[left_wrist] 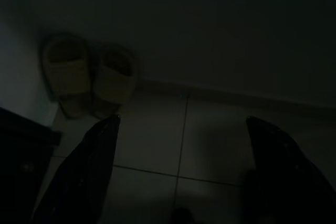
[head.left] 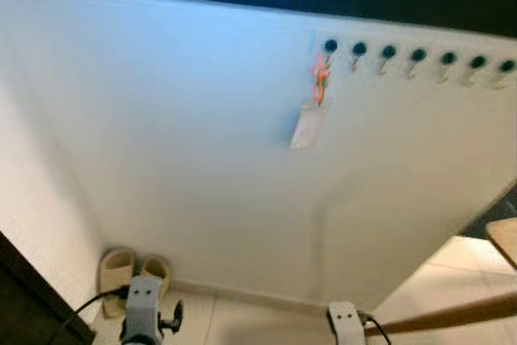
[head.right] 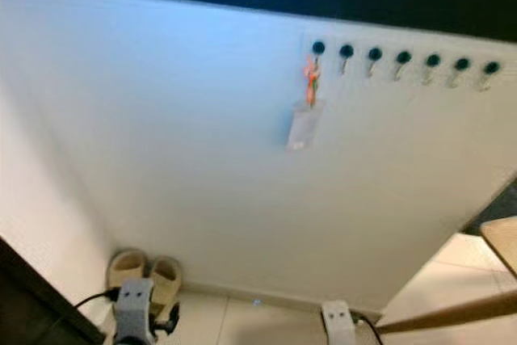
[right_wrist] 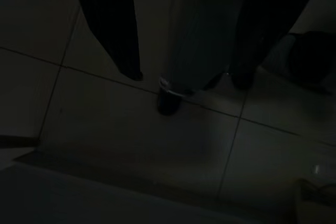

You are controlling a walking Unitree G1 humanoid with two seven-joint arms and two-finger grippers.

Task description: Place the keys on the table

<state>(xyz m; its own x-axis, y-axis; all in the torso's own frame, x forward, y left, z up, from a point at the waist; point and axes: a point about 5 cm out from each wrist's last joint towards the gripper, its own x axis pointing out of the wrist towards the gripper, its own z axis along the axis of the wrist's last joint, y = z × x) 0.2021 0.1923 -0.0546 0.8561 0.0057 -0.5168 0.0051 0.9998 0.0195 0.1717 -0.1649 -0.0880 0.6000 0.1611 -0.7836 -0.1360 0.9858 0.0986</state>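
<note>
Keys (head.left: 321,78) with a white tag hang on the leftmost hook of the hook row (head.left: 418,57), high on the far white wall. Left gripper (left_wrist: 181,145) hangs idle, fingers spread wide; right gripper (right_wrist: 184,72) hangs low, fingers apart, holding nothing. Suggested: raise one arm, close on the tag, lift clear off the hook. Slippers (head.left: 133,272) lie near the left corner; a wooden table edge (head.left: 505,236) sits right.
</note>
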